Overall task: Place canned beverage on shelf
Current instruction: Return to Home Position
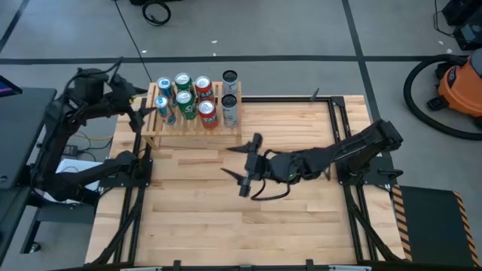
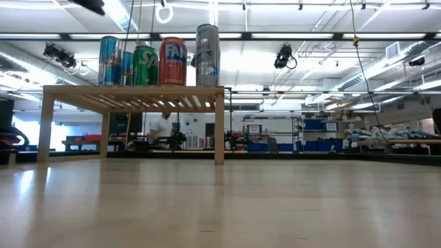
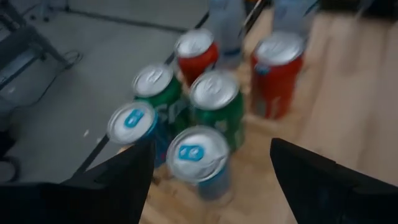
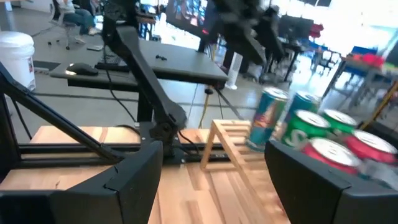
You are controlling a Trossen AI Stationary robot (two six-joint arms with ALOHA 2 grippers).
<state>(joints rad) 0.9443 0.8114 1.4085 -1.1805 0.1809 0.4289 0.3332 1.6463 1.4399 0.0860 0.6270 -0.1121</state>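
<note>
- The left pincer point(image 3: 211, 152) is nearest the lens in the left wrist view. Its two dark fingers point(image 3: 112, 186) are spread wide with nothing between them, and it hangs just above the cans at the shelf's left end.
- The right pincer point(image 1: 235, 162) hangs over the middle of the wooden tabletop point(image 1: 301, 226), close to the shelf. Its fingers are parted and empty.
- The shelf point(image 1: 197, 129) is a low, light-wood slatted rack on short legs. It sits at the far edge of the tabletop, on the left arm's side.
- Eight cans point(image 1: 186, 100) stand upright on the shelf in two rows of four, packed close together. They come in pairs of blue, green, red and silver, and the silver ones are taller.
- Every can in view is on the shelf, so the placing looks finished. What remains seems to be parking the arms.
- Handling, as a judgement:
  - The cans are probably thin metal with smooth, slippery walls. They would be fairly heavy and stiff if full, but dent easily under a hard squeeze.
  - The best hold would be across the round body at about mid-height, with moderate pressure.
  - The cans are packed so tightly that fingers have little room between them.
  - A nudge to one can could rock its neighbours on the thin slats.
</note>
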